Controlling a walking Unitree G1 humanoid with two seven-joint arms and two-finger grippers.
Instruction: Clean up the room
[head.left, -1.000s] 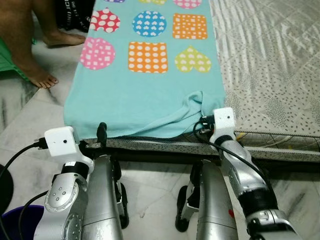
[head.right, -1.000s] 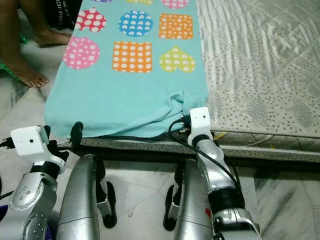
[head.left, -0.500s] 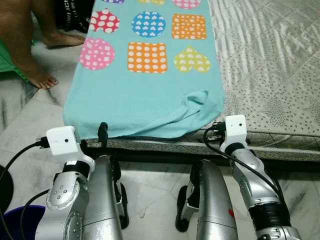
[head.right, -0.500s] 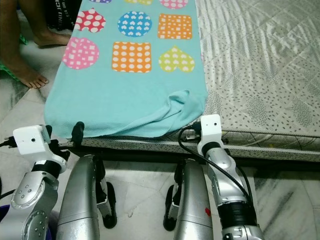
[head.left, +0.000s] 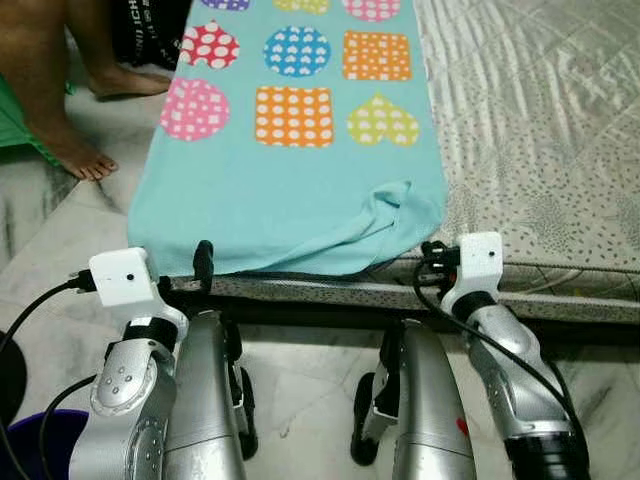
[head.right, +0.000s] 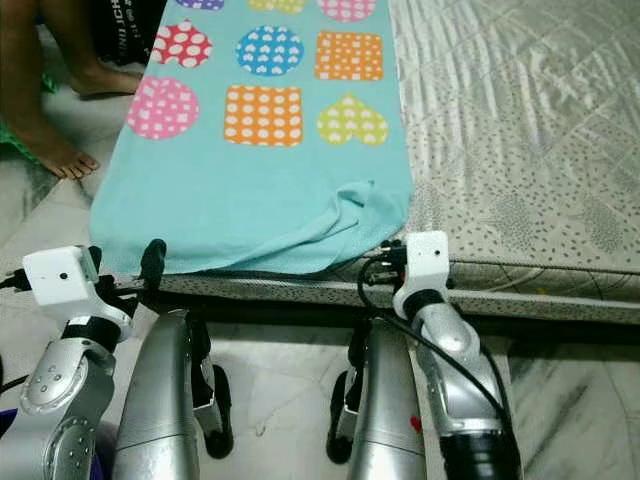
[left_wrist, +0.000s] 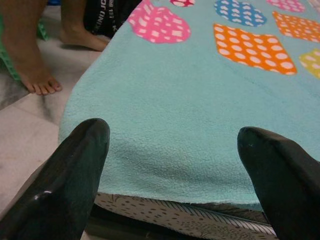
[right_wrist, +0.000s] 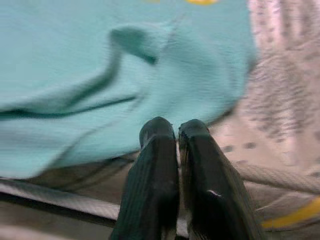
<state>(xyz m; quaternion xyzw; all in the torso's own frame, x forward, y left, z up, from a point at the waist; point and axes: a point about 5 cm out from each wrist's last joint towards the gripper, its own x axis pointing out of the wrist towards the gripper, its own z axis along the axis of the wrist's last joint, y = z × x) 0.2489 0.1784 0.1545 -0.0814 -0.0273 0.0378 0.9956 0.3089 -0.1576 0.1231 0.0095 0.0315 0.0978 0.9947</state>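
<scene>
Left wrist view looks between two widely spread black fingers (left_wrist: 75, 165) at the near edge of the blanket (head.left: 290, 190), a turquoise fleece with dotted hearts and squares, spread along the bed (head.left: 540, 130) and overhanging its foot end a little. The left gripper (left_wrist: 175, 170) holds nothing and sits just short of that hem. The right gripper (right_wrist: 177, 150) has its fingers pressed together on nothing, just off the rumpled near right corner (head.left: 400, 205). A person's bare feet (head.left: 75, 150) stand on the marble floor (head.left: 60, 250) beside the bed. To my eye the blanket is light, limp and a bit grippy; pinching that bunched corner and the left hem would give the surest hold.
</scene>
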